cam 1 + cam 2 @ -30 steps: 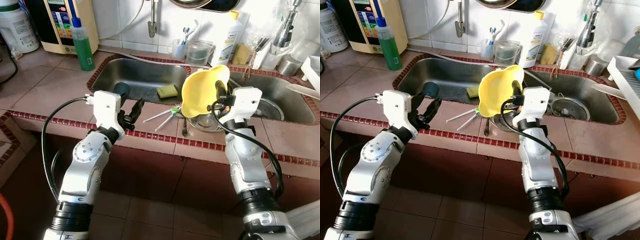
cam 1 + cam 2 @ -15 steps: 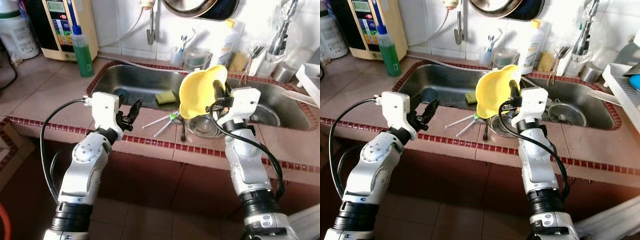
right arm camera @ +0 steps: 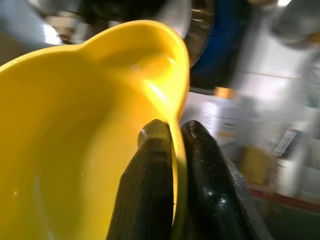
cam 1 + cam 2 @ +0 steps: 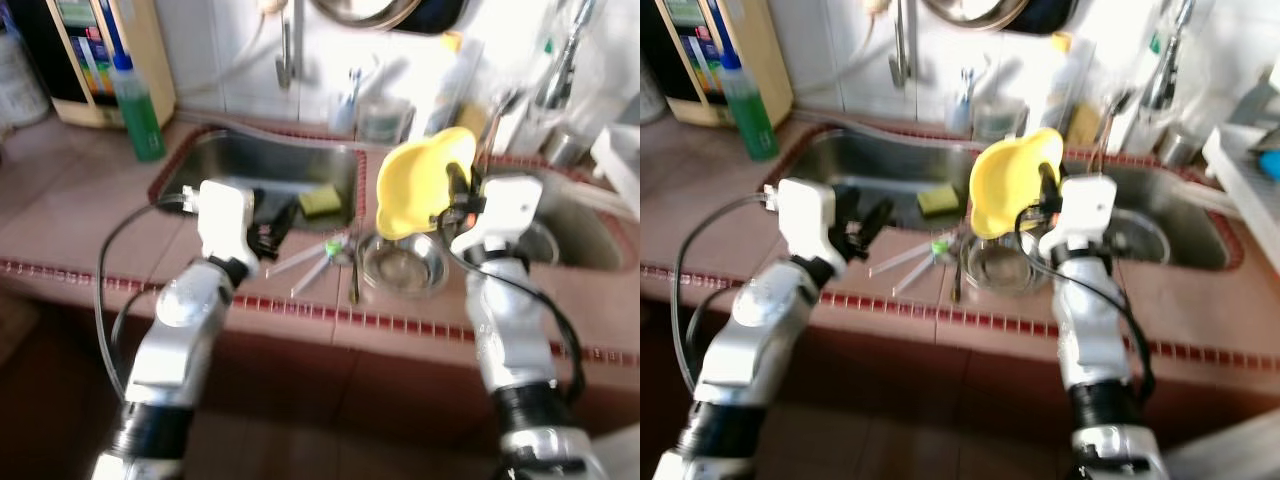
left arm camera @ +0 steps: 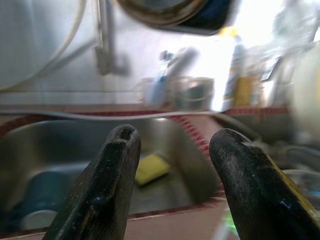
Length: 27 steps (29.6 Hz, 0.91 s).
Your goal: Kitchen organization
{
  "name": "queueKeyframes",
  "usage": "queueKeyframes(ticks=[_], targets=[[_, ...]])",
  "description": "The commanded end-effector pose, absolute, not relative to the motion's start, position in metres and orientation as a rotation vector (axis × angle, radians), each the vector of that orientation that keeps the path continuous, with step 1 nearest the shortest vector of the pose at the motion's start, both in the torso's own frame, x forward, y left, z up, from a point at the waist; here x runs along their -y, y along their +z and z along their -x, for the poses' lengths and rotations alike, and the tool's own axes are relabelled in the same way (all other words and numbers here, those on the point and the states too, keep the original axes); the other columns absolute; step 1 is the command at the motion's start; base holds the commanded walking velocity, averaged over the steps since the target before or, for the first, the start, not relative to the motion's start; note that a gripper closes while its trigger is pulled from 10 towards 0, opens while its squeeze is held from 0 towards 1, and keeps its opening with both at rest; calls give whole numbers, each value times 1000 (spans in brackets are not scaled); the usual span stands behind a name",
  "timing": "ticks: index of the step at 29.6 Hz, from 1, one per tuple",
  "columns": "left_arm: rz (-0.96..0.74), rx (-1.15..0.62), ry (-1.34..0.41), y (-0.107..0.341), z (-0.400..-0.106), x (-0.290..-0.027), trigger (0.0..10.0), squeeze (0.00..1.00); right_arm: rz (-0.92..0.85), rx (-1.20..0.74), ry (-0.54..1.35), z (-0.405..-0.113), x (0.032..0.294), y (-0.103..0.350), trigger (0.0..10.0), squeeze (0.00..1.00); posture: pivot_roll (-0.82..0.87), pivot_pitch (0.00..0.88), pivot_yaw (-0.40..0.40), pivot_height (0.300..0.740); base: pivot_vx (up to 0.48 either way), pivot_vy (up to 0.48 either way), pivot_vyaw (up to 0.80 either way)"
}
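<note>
- Standing by the tiled surface point(image 4: 80, 215), I see a double steel sink point(image 4: 290, 175) set into it, everything blurred as the robot's head shifts; the whole view has slid sideways since a second ago, so that is the camera, not the things.
- The right gripper point(image 4: 1045, 195) holds a yellow plastic bowl point(image 4: 1010, 190) tipped on edge above the strip between the two basins, over a steel bowl point(image 4: 998, 262) resting there. Compared with a moment back, the bowl looks about as high and as tilted.
- In the right wrist view its fingers point(image 3: 150, 185) are closed tight on the bowl's rim, one inside and one outside the wall.
- The bowl looks light, stiff and smooth, likely slippery if wet; the rim pinch is the sensible hold, though it may swing about that one point.
- The left gripper point(image 4: 278, 218) hovers at the near edge of the left basin, fingers point(image 5: 107, 190) spread wide and empty, as before.
- A yellow sponge point(image 4: 321, 201) lies in the left basin; some toothbrushes point(image 4: 315, 262) lie beside the steel bowl.
</note>
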<state>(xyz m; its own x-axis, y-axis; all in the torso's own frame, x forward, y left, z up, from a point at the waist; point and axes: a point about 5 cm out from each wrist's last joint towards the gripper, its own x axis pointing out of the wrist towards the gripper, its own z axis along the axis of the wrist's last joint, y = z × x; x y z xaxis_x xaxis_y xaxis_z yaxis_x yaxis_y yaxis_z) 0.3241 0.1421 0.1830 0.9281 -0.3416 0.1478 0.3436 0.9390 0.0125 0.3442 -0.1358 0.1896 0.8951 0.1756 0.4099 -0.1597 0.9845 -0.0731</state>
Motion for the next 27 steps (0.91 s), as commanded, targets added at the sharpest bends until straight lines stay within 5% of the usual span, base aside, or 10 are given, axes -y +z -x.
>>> queueKeyframes(ticks=[1,27], targets=[[22,157,-389,186,-324,-130,10000,0,57,461,145,-344,148,198,10000,0,-69,0,-48,740,311,0,0],[34,152,-406,187,-325,-129,10000,0,58,459,140,-342,148,196,10000,0,-75,0,-35,740,381,0,0]])
